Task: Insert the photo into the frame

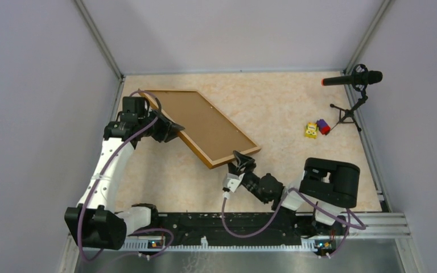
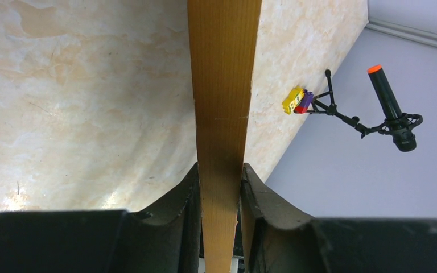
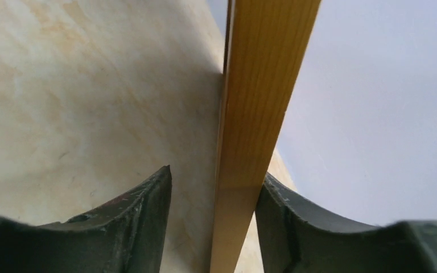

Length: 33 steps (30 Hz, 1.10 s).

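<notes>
The frame (image 1: 193,149) of light orange-brown wood is held tilted above the table, its brown backing board (image 1: 202,119) facing up. My left gripper (image 1: 173,129) is shut on the frame's left edge; in the left wrist view both fingers (image 2: 189,199) press the wood (image 2: 223,85). My right gripper (image 1: 240,159) is at the frame's near right corner. In the right wrist view its jaws straddle the wood edge (image 3: 262,96): the right finger (image 3: 284,210) touches it, and there is a gap on the left side. The photo is not in view.
A black microphone (image 1: 353,78) on a small tripod stands at the far right by the wall. A small yellow, purple and red toy (image 1: 316,129) lies beside it. Grey walls enclose the beige table (image 1: 284,108).
</notes>
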{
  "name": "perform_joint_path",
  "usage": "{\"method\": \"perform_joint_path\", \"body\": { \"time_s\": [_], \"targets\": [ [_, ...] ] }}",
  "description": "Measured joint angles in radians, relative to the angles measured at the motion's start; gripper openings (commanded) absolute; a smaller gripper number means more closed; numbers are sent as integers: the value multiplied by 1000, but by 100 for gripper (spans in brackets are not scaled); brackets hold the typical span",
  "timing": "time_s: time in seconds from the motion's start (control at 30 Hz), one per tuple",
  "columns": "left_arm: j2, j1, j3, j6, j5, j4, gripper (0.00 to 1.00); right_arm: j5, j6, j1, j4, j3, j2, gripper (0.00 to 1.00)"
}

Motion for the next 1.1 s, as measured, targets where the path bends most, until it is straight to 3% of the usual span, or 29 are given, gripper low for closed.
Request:
{"method": "perform_joint_path", "body": {
  "time_s": [0.13,0.2,0.27,0.33,0.53,0.57,0.7,0.83,1.1],
  "targets": [
    [-2,3,1,-1,-7,-8,0,6,-6,-12,61,32,45,36],
    [-4,3,1,-5,-3,-9,0,5,-6,-16,70,47,47,25],
    [-6,3,1,-10,-1,-9,0,6,-5,-16,77,64,47,6],
    [-7,5,6,-11,-5,-5,4,12,8,-16,66,86,45,0],
    [-19,7,22,-8,19,43,88,-44,156,-58,-215,103,-166,0],
    [-19,7,30,-3,26,54,97,-59,209,-76,-263,106,-217,0],
    [-19,2,96,16,0,69,99,-124,378,-129,-433,137,-363,0],
    [-29,1,216,97,-124,64,99,-240,561,-205,-535,152,-436,0],
    [-161,1,320,262,-406,64,99,-486,910,-419,-642,232,-439,0]
  ]
}}
